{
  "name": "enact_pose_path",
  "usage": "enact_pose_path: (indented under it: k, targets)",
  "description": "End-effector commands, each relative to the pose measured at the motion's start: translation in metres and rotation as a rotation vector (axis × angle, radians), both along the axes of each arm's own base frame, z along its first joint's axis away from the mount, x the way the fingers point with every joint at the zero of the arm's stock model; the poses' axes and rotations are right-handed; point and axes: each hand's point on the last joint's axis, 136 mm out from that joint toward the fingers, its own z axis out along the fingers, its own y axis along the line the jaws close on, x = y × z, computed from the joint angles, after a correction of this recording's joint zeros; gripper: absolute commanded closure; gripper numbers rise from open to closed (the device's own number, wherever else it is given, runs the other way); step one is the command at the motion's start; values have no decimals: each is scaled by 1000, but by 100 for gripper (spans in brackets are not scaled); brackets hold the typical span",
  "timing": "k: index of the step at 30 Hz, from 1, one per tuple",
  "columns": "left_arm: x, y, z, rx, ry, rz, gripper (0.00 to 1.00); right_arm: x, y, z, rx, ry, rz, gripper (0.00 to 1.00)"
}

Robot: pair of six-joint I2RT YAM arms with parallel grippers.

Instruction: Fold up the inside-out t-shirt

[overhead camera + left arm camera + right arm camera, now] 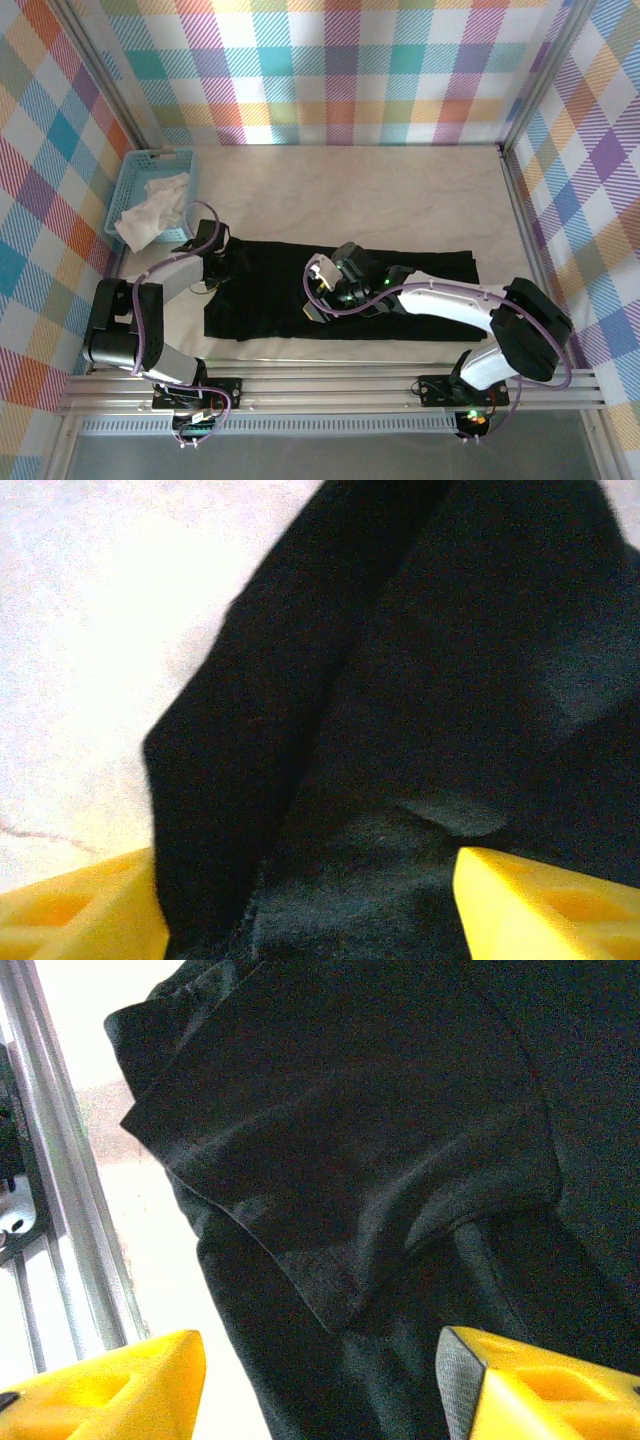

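Left wrist view: the left gripper [308,872] has its jaws apart, and the two yellow fingers [70,910] stand at the bottom corners. Black cloth of the shirt [430,680] fills the gap between them. The cloth lies under the gap rather than pinched in it. A raised fold runs from that gap up toward the top. Pale table [90,630] shows to the left of the cloth's edge.

On the right wrist camera the right gripper [320,1345] is also spread, with nothing clamped. Its fingers [110,1385] are low in the picture. A hemmed flap of the shirt [380,1130] lies doubled over the layer beneath, its corner pointing toward the gap. A metal rail [70,1210] runs along the left side.

From above, the shirt [260,310] lies flat as a long dark band across the near middle of the table [380,190]. Its left part is deeper than its right. The left gripper [214,250] is at the shirt's left end, and the right gripper [322,288] is over its middle. A blue basket [160,155] holding a white cloth [150,205] sits at the far left, just beyond the shirt.
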Motion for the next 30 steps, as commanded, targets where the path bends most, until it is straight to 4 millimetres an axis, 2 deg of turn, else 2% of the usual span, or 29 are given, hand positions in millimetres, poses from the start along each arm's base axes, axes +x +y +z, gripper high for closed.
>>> enact_pose_path:
  k: [1,5,9,10,13,14,17,21,26,30]
  targets:
    - [-50,-61,-28,-228,173,-138,42,6,2,12,36,-16,-22,37]
    - [-57,-67,-30,-228,173,-144,61,8,1,12,27,-16,-36,36]
    - [-58,-74,-24,-237,160,-159,72,11,0,8,10,-12,-48,36]
    - [-51,-78,-21,-252,126,-167,76,11,0,7,6,-10,-51,36]
    - [-49,-79,-17,-249,112,-169,97,13,-1,5,-5,-11,-58,36]
    - [-46,-77,-13,-234,100,-171,100,14,-1,5,-6,-13,-61,36]
    - [-38,-63,0,-153,66,-147,100,20,-7,5,-13,-5,-90,36]
    - [-19,-40,35,-61,-33,-74,100,35,-22,13,25,32,-177,35]
    - [-1,4,73,33,-73,41,100,57,-48,19,68,91,-308,33]
    - [14,38,111,146,-79,71,100,73,-69,21,67,153,-392,32]
